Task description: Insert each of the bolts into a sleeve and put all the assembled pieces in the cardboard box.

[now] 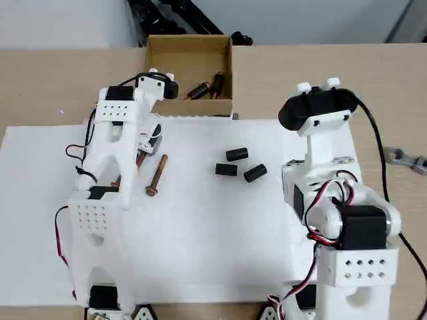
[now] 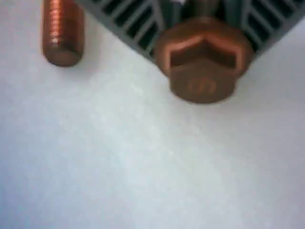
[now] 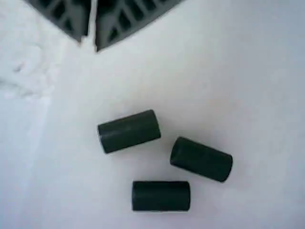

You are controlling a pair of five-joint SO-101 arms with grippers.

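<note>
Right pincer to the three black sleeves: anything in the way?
Nothing visible. The sleeves lie loose on the white sheet a little beyond the right pincer, and there is only bare sheet between its tips and the nearest one.

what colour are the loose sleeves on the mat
The sleeves are plain black, with no pattern. They show best in the right wrist view.

Bright, even light, seemingly overhead; shadows soft
</note>
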